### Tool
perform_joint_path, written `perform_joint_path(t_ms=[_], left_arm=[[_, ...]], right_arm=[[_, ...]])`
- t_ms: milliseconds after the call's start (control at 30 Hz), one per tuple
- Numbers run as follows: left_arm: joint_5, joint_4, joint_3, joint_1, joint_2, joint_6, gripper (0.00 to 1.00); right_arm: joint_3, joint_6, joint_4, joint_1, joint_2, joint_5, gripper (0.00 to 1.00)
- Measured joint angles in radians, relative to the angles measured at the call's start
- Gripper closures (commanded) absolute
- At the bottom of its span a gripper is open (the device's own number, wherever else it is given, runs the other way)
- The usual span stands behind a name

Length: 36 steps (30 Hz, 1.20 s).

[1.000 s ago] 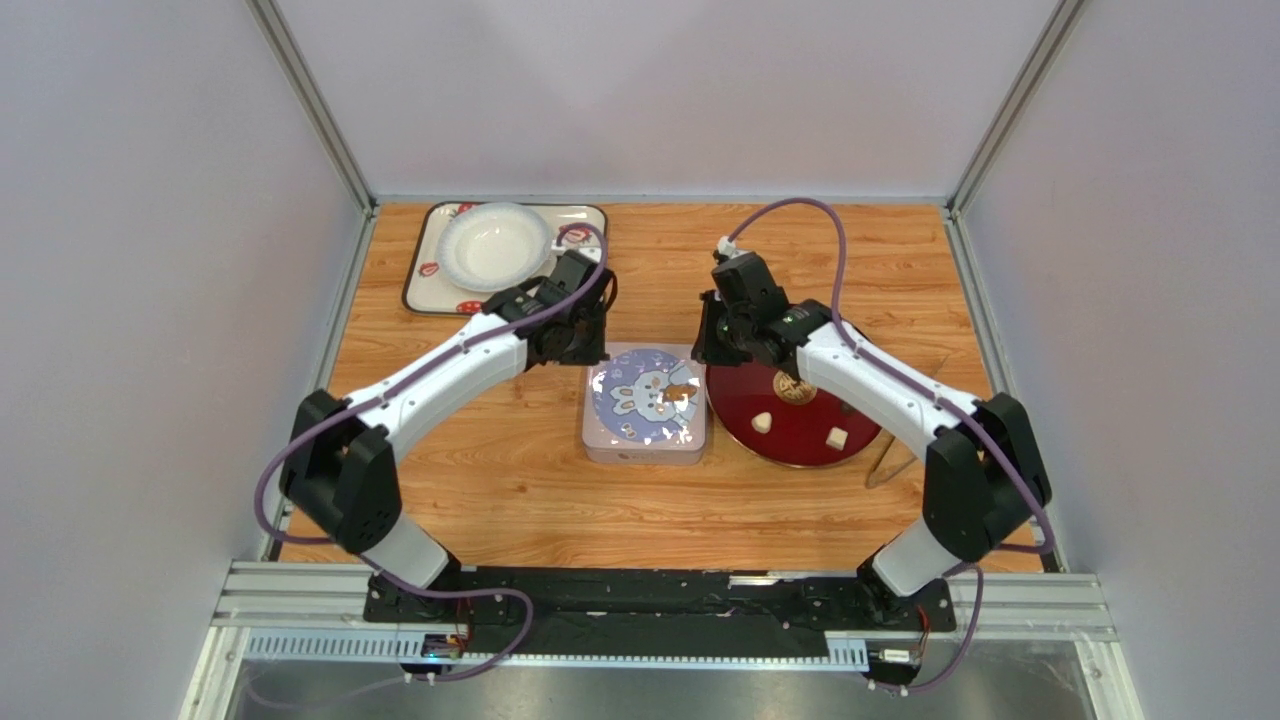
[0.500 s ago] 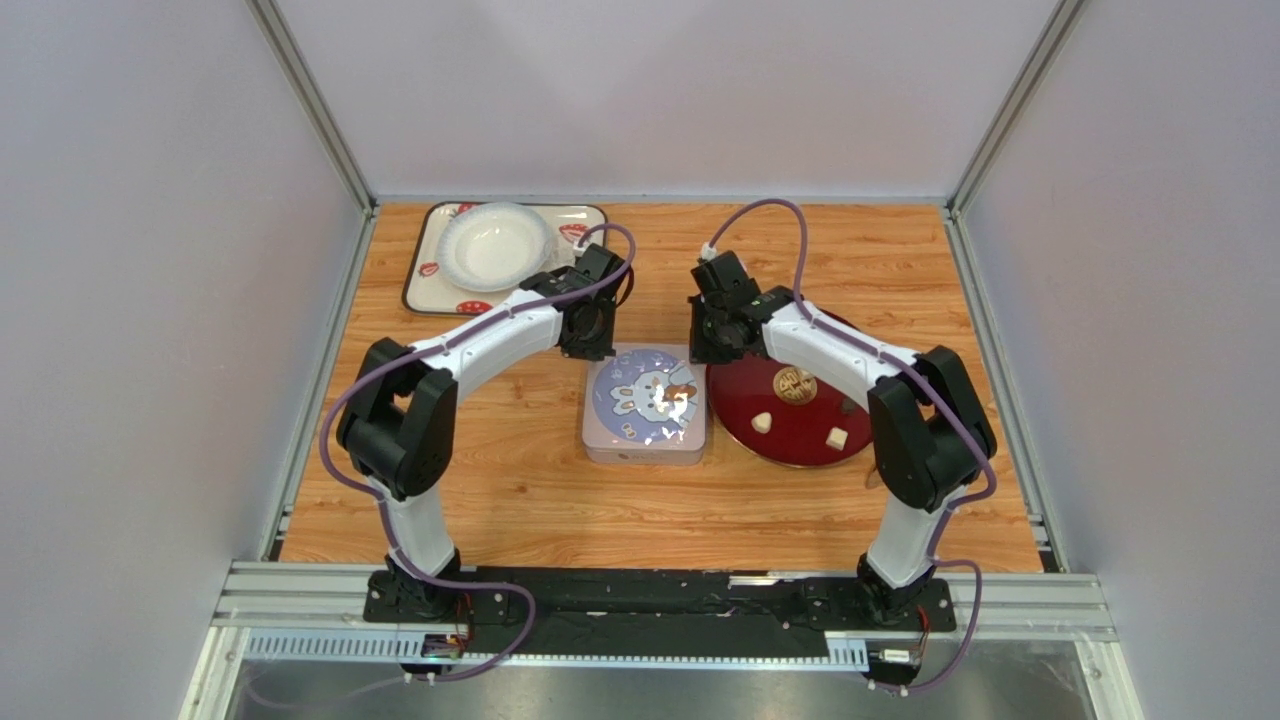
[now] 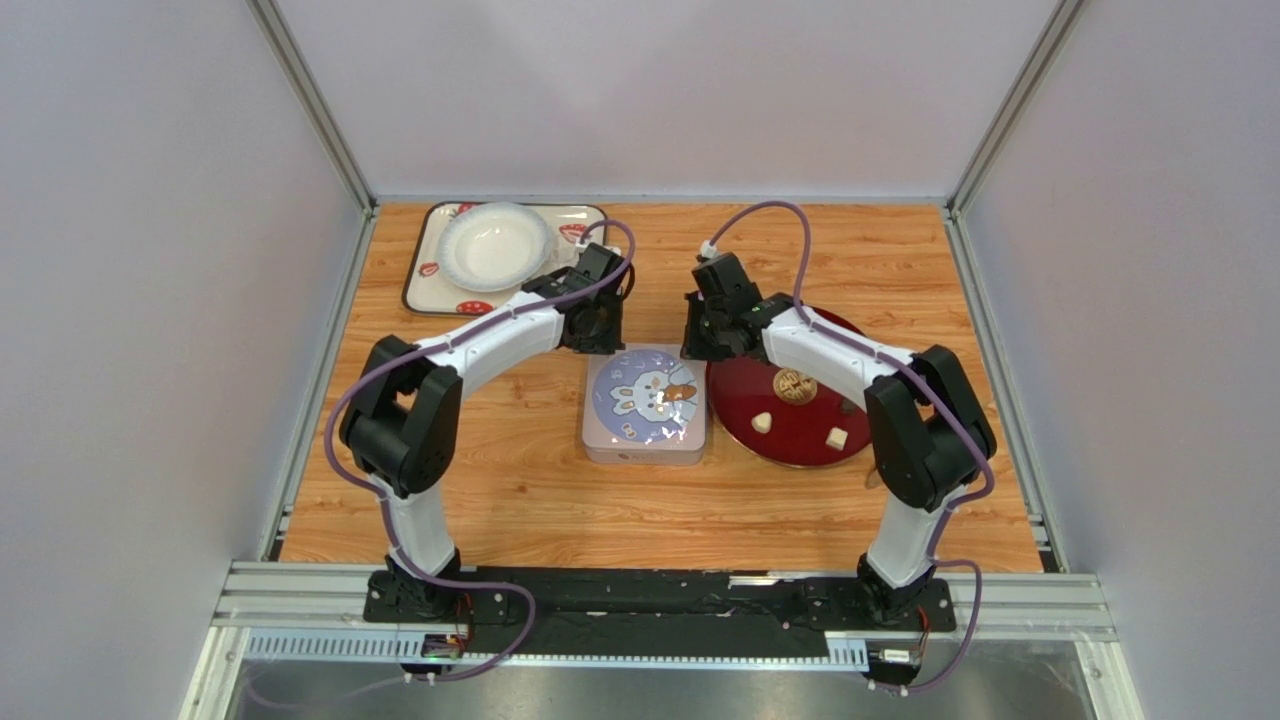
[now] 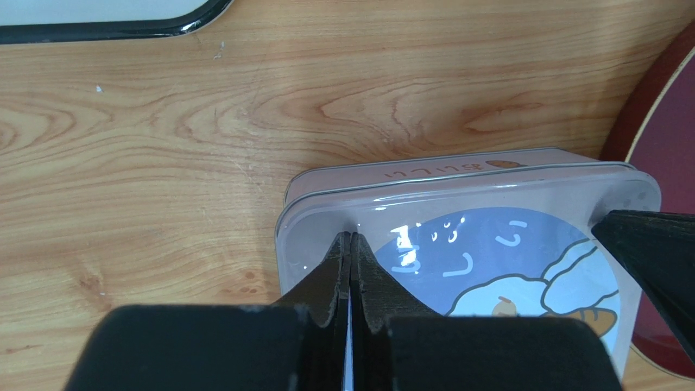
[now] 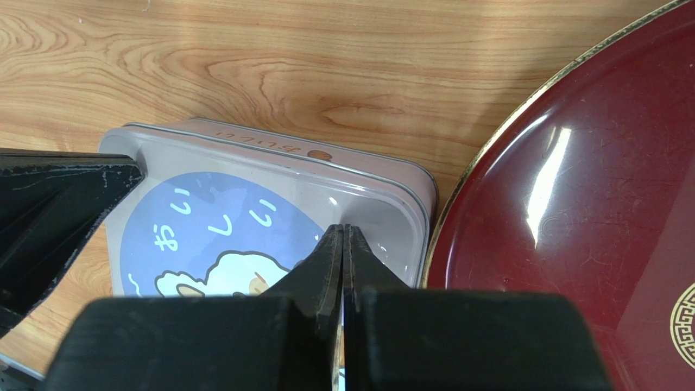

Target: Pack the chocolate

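Item: my left gripper [image 4: 351, 244] and right gripper [image 5: 343, 236] were both closed tight, holding nothing, tips at the tin [image 4: 424, 175] lid.

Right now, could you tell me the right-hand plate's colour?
The plate is dark red, gold-edged; best in right wrist view.

On the wooden counter [image 3: 496, 495] a tin [image 3: 648, 408] is set; a red plate [image 3: 804, 428] is placed just right of it, and a tray [image 3: 436, 285] far-left of it.
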<state>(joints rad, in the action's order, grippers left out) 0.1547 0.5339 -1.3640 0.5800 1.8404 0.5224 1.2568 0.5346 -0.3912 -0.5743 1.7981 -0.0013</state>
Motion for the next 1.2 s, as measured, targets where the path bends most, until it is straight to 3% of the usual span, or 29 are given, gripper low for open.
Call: perform_joint_path(t_ms=[167, 233, 400, 467, 500, 533, 600, 733, 833, 967, 1200], left_arm=[[-0.034, 0.002, 0.014, -0.032, -0.024, 0.019, 0.96], [-0.03, 0.043, 0.006, -0.048, -0.032, 0.018, 0.92], [0.002, 0.106, -0.021, -0.095, -0.109, 0.011, 0.77], [0.012, 0.125, -0.021, -0.124, -0.2, 0.011, 0.7], [0.015, 0.128, -0.021, -0.135, -0.243, 0.008, 0.59], [0.02, 0.132, -0.021, -0.146, -0.292, 0.005, 0.57], [0.038, 0.13, -0.018, -0.167, -0.394, -0.003, 0.39], [0.09, 0.13, 0.018, -0.194, -0.623, -0.034, 0.29], [0.128, 0.151, 0.057, -0.193, -0.775, -0.058, 0.22], [0.182, 0.195, 0.108, -0.194, -0.954, -0.087, 0.09], [0.242, 0.257, 0.188, -0.193, -1.253, -0.107, 0.01]], right_arm=[[0.005, -0.005, -0.036, 0.011, -0.014, -0.001, 0.93], [0.016, -0.012, -0.075, 0.024, -0.025, 0.001, 0.8], [0.034, -0.036, -0.13, 0.072, -0.118, 0.034, 0.62], [0.035, -0.051, -0.144, 0.099, -0.212, 0.069, 0.56], [0.035, -0.057, -0.146, 0.113, -0.26, 0.083, 0.54], [0.035, -0.062, -0.147, 0.125, -0.302, 0.097, 0.51], [0.03, -0.07, -0.152, 0.164, -0.409, 0.134, 0.43], [-0.027, -0.087, -0.159, 0.245, -0.623, 0.223, 0.21], [-0.075, -0.102, -0.204, 0.294, -0.761, 0.287, 0.11], [-0.113, -0.125, -0.276, 0.312, -0.888, 0.362, 0.03], [-0.172, -0.14, -0.39, 0.314, -1.124, 0.446, 0.0]])
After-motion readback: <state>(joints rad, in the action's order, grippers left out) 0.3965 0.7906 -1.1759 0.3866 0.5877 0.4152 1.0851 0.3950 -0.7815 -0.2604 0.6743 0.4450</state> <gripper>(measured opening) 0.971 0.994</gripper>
